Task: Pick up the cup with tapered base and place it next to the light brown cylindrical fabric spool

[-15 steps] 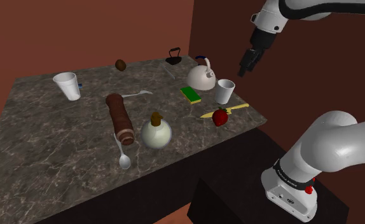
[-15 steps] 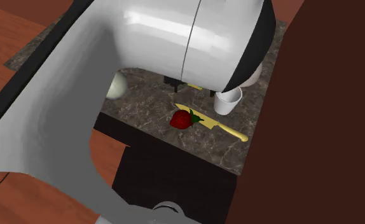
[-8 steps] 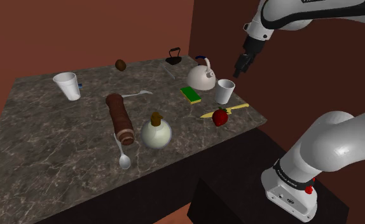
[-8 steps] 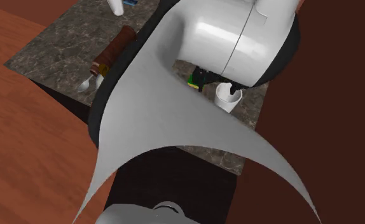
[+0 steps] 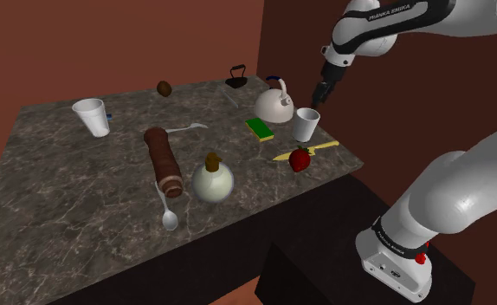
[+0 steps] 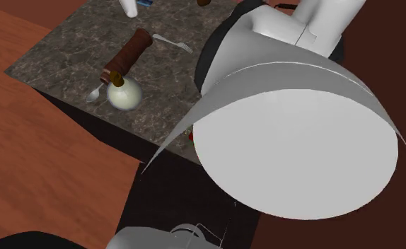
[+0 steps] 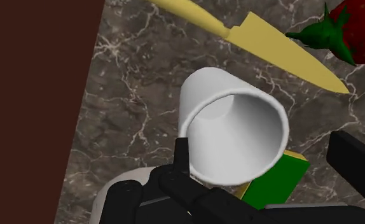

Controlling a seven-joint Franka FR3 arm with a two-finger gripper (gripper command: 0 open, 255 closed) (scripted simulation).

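Observation:
A white cup [image 5: 306, 124] with a narrower base stands upright near the table's right edge in the shoulder view. My black gripper [image 5: 315, 100] hangs just above its far rim. From the wrist, the cup [image 7: 232, 137] opens toward the camera, and the gripper [image 7: 267, 147] is open, its fingers [image 7: 182, 153] apart and not touching the cup. A brown cylinder [image 5: 163, 160] with a lighter end lies mid-table. A second white cup [image 5: 92, 116] stands at the far left. A small brown object [image 5: 164, 87] sits at the back.
A white kettle [image 5: 274, 106], green sponge [image 5: 260, 129], yellow knife [image 5: 312, 149] and strawberry [image 5: 300, 159] crowd the cup. A round flask [image 5: 213, 180], spoon [image 5: 168, 212] and fork [image 5: 186, 128] lie near the cylinder. A brown wall rises just beyond the table's edge [image 5: 351, 156].
The gripper has moved down and toward the shoulder view's left, from beside the wall to just above the right-hand cup. Its fingers stay open. Nothing on the table has moved.

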